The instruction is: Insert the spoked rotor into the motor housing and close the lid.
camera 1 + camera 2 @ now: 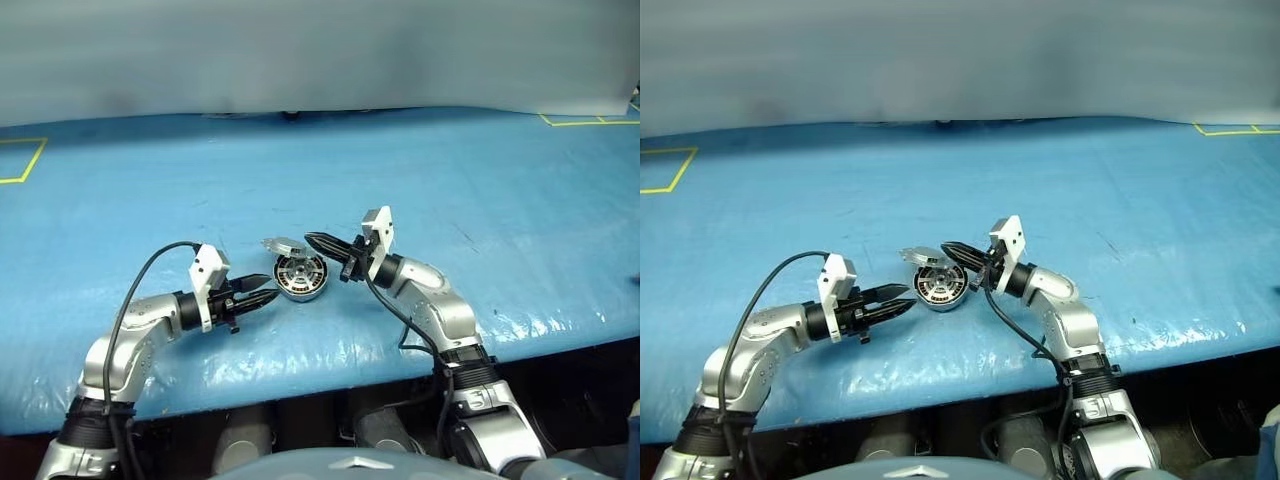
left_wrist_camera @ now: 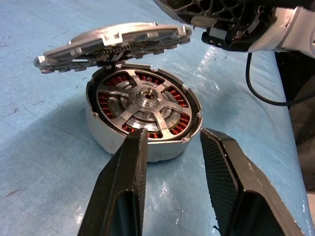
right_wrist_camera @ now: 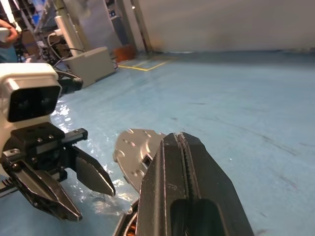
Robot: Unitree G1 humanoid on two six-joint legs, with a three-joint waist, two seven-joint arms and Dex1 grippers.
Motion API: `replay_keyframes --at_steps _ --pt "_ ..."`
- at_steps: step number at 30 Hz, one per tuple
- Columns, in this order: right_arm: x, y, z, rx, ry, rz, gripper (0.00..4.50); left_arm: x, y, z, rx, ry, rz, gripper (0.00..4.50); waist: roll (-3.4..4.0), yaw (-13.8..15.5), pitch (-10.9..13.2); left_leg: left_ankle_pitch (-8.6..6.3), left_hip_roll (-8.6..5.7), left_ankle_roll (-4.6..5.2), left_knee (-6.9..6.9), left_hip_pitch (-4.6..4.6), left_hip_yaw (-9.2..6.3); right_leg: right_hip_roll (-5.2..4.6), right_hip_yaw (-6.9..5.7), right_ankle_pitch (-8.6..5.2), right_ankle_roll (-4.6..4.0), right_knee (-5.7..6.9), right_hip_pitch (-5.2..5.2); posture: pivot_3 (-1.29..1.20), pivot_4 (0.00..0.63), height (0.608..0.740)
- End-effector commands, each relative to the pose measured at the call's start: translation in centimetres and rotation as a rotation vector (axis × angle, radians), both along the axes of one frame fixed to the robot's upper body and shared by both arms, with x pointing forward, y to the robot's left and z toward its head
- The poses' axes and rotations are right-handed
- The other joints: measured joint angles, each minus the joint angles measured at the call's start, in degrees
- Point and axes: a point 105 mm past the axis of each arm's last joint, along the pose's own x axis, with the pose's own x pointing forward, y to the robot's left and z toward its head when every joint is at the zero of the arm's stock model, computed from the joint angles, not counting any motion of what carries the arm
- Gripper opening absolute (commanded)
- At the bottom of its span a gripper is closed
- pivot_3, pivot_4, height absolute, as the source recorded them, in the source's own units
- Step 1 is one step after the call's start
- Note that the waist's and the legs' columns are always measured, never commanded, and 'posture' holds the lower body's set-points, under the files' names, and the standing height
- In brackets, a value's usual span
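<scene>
The lid (image 2: 113, 43), tilted ajar, hides the far edge of the spoked rotor (image 2: 145, 104) seated in the motor housing (image 2: 147, 147); the left gripper (image 2: 172, 147) hangs released, the right gripper (image 1: 318, 241) clenched empty.

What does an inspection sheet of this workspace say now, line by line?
Surface: blue table cover, shiny and wrinkled near the front edge.
Job's things: spoked rotor sits inside the motor housing; lid raised and tilted over its far side, not closed.
Clutter: nothing seen.
Hands: left hand open, beside the housing, holding nothing; right hand shut, its tip near the lid.
Cables: black cable loops over the left arm; another along the right arm.
Surroundings: yellow tape marks; grey wall behind.
</scene>
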Motion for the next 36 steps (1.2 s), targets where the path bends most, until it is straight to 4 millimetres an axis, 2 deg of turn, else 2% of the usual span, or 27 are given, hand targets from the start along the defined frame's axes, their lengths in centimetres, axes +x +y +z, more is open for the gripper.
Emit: replay_keyframes --at_steps 1,8,12,14,18,21,24,27,29,32,36 --pt "-1.4 2.4 1.5 0.008 -0.063 0.12 0.0 -0.2 0.5 0.7 0.014 -0.027 0.012 1.77 0.0 0.0 0.0 0.0 0.01 -0.01 -0.01 0.0 -0.01 0.0 -0.02 0.0 0.0 0.0 0.0 0.0 0.15 0.74" --pt "-2.6 5.0 -0.5 -0.095 -0.052 0.217 0.0 -1.2 0.2 -0.1 0.033 0.003 0.01 1.77 0.01 0.3 0.01 -0.01 -0.05 0.0 0.02 -0.06 -0.01 -0.1 -0.05 -0.07 -0.12 -0.05 0.0 0.0 0.15 0.74" --pt "-2.4 5.0 -1.7 -0.159 -0.045 0.197 0.0 -1.5 0.1 -0.4 0.034 0.011 0.01 1.77 0.02 0.28 0.02 -0.01 -0.03 -0.01 0.01 -0.04 -0.02 -0.1 -0.07 -0.11 -0.17 -0.05 -0.01 0.0 0.15 0.74" --pt "-2.8 4.8 -1.6 -0.15 -0.044 0.209 0.0 -1.6 0.1 -0.4 0.032 0.013 0.01 1.77 0.02 0.29 0.02 -0.01 -0.02 -0.01 0.01 -0.05 -0.02 -0.1 -0.09 -0.13 -0.2 -0.04 -0.02 0.0 0.15 0.74" --pt "-5.0 4.4 1.1 -0.058 -0.09 0.322 0.0 -1.7 0.1 -0.5 0.031 0.017 0.009 1.77 0.02 0.31 0.02 -0.02 -0.03 -0.01 -0.01 -0.08 -0.04 -0.11 -0.1 -0.14 -0.22 -0.05 -0.03 0.0 0.15 0.74" --pt "-5.2 4.3 2.9 -0.001 -0.121 0.326 0.0 -1.6 0.0 -0.6 0.029 0.023 0.006 1.77 0.03 0.2 0.03 -0.03 -0.01 -0.03 -0.02 -0.06 -0.03 -0.1 -0.1 -0.14 -0.22 -0.05 -0.04 0.0 0.15 0.74" --pt "-4.3 4.1 4.5 0.053 -0.142 0.284 0.0 -1.6 -0.2 -0.6 0.026 0.024 0.002 1.77 0.04 0.26 0.04 -0.02 0.02 -0.06 -0.01 -0.03 -0.04 -0.08 -0.15 -0.17 -0.25 -0.03 -0.02 0.0 0.15 0.74" --pt "-1.4 4.2 4.6 0.05 -0.124 0.142 0.0 -1.6 -0.2 -0.7 0.026 0.028 0.003 1.77 0.05 0.22 0.04 -0.02 0.02 -0.07 0.0 -0.03 -0.04 -0.09 -0.15 -0.17 -0.25 -0.03 -0.04 0.0 0.15 0.74" --pt "0.4 4.3 3.7 0.037 -0.063 0.074 0.0 -1.5 -0.1 -0.8 0.026 0.029 0.005 1.77 0.05 0.22 0.04 -0.01 0.01 -0.07 0.0 -0.02 -0.03 -0.08 -0.16 -0.16 -0.25 -0.03 -0.04 0.0 0.15 0.74" --pt "2.0 4.7 2.0 -0.01 -0.003 0.034 0.0 -1.6 -0.1 -0.9 0.026 0.03 0.011 1.77 0.05 0.3 0.04 -0.02 -0.02 -0.07 -0.03 -0.07 -0.04 -0.09 -0.16 -0.16 -0.27 -0.03 -0.04 0.0 0.15 0.74" --pt "2.2 5.3 0.7 -0.062 0.012 0.061 0.0 -1.6 0.0 -0.9 0.028 0.028 0.026 1.77 0.05 0.17 0.05 -0.05 -0.04 -0.04 -0.06 -0.12 -0.02 -0.09 -0.13 -0.11 -0.29 -0.04 -0.07 0.0 0.15 0.74"
